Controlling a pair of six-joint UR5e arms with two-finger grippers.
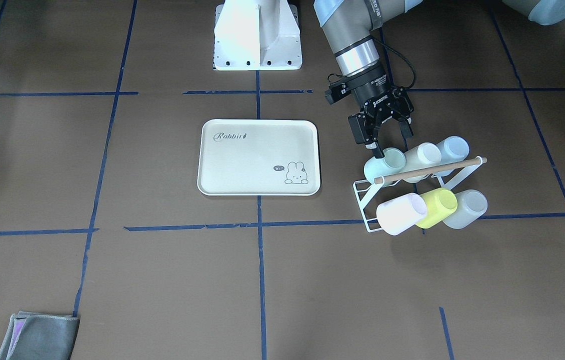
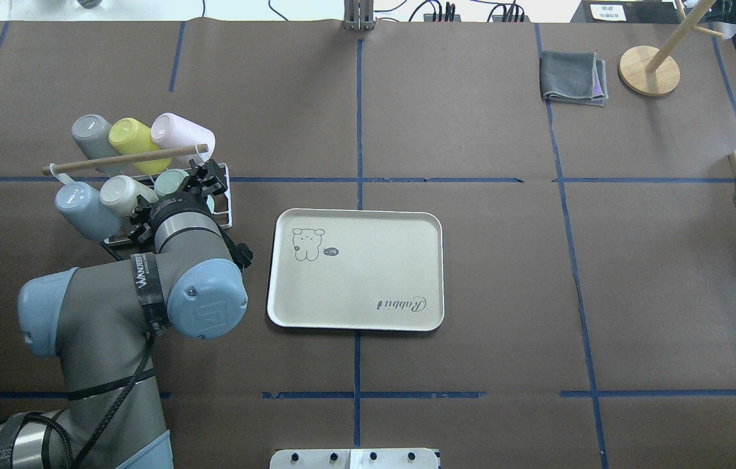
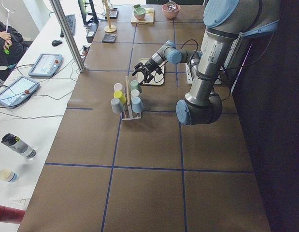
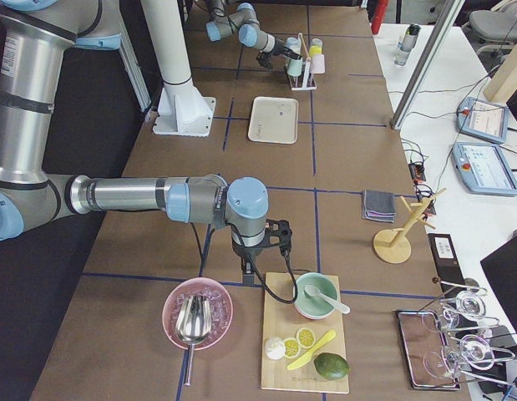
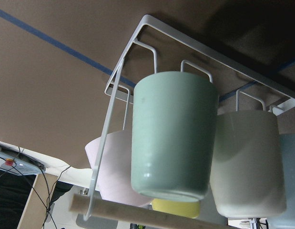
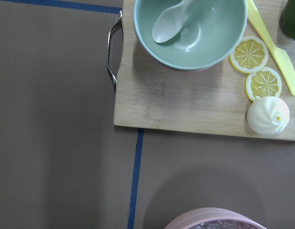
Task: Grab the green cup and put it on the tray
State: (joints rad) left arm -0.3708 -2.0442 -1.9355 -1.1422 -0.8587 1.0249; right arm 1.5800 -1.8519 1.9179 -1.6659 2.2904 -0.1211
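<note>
The brown papered table [image 1: 112, 280] fills every view, crossed by blue tape lines. The left arm [image 2: 114, 312] comes in at the lower left of the overhead view and reaches up to the rack. The tray [image 1: 247, 160] lies flat at the centre of the front-facing view with nothing on it. Right of it stands the white wire rack [image 1: 362, 192] with a wooden rod [image 1: 430, 170] across its top. It carries six cups tipped over its prongs, in two rows of three.

The green cup [image 1: 385, 165] is leftmost in the upper row, the one nearest the tray, beside a cream cup [image 1: 422, 155] and a pale blue cup [image 1: 452, 148]. The left wrist view has it at centre frame, mouth towards the rack base and closed end towards the camera. The left gripper [image 1: 390, 141] hangs just above that end with its fingers spread apart and holding nothing. The right gripper [image 4: 266, 242] shows only in the right side view, with its fingers parted.

The cup looks like light, stiff plastic, not fragile, though its smooth matte taper could slide in a loose pinch. I would take it across the side wall near the closed end, then draw it off along its prong, clear of the rod and the cream cup.

Far off, a green bowl [image 6: 223, 43] on a wooden board [image 6: 185, 105] holds a pale spoon [image 6: 173, 21]
</note>
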